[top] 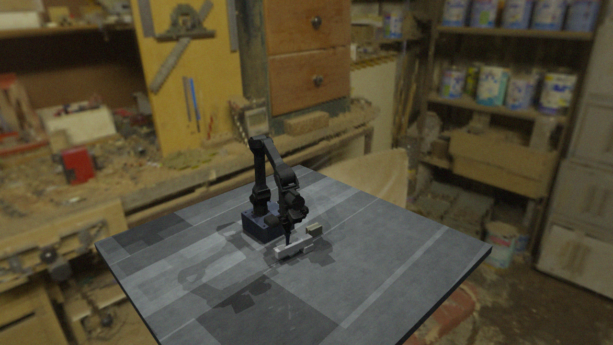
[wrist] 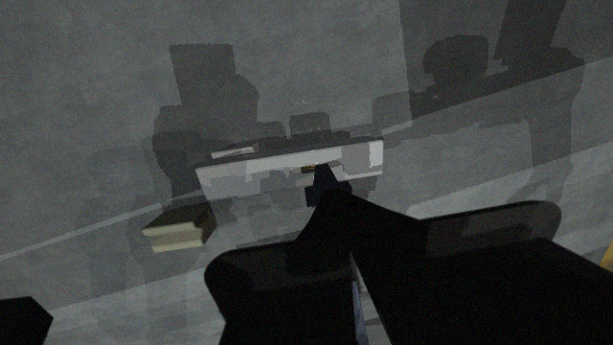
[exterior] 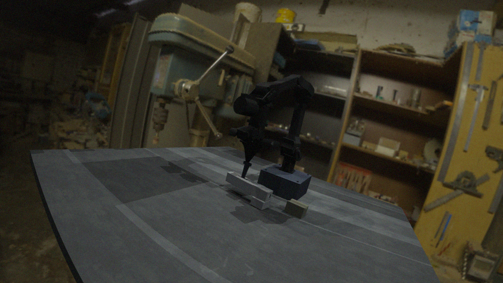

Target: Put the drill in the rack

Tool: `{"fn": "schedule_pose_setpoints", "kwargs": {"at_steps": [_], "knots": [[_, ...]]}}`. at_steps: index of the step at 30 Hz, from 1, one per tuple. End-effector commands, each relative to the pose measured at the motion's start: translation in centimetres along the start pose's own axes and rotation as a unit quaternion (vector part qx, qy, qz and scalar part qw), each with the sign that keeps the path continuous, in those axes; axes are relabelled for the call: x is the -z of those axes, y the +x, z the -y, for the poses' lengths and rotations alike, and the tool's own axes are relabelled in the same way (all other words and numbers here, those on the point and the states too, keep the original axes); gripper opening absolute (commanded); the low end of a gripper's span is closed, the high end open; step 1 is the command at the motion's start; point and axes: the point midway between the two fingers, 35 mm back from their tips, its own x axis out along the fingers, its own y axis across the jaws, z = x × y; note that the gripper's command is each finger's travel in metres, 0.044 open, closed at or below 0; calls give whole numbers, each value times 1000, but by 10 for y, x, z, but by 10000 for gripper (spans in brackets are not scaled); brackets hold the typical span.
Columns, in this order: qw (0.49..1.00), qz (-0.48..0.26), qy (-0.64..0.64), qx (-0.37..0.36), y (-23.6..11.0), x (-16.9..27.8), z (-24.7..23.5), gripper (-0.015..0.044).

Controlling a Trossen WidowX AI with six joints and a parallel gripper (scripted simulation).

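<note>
A light grey block [top: 295,248] [exterior: 250,187] [wrist: 268,173] lies on the table in front of the arm's base. A thin dark key [top: 287,239] [exterior: 244,171] stands upright on its top. My gripper [top: 286,232] [exterior: 248,160] [wrist: 330,195] is shut with nothing between its fingers. It points straight down and its tip is at the top of the key. The drill sits in the block and I cannot make it out. The rack [top: 314,228] [exterior: 296,208] [wrist: 173,233], a small beige block, lies on the table close beside the grey block.
The arm's dark blue base [top: 256,225] [exterior: 283,181] stands just behind the grey block. The grey table [top: 385,257] [exterior: 140,218] ends in open edges on all sides. Workshop benches and shelves stand far behind.
</note>
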Motion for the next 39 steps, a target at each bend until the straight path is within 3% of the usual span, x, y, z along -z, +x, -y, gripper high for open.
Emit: {"fn": "schedule_pose_setpoints", "kwargs": {"at_steps": [1, 39], "knots": [[1000, -2, 3, -2, 4, 3, -1, 0], [1000, -2, 3, -2, 16, 4, 0, 0]]}}
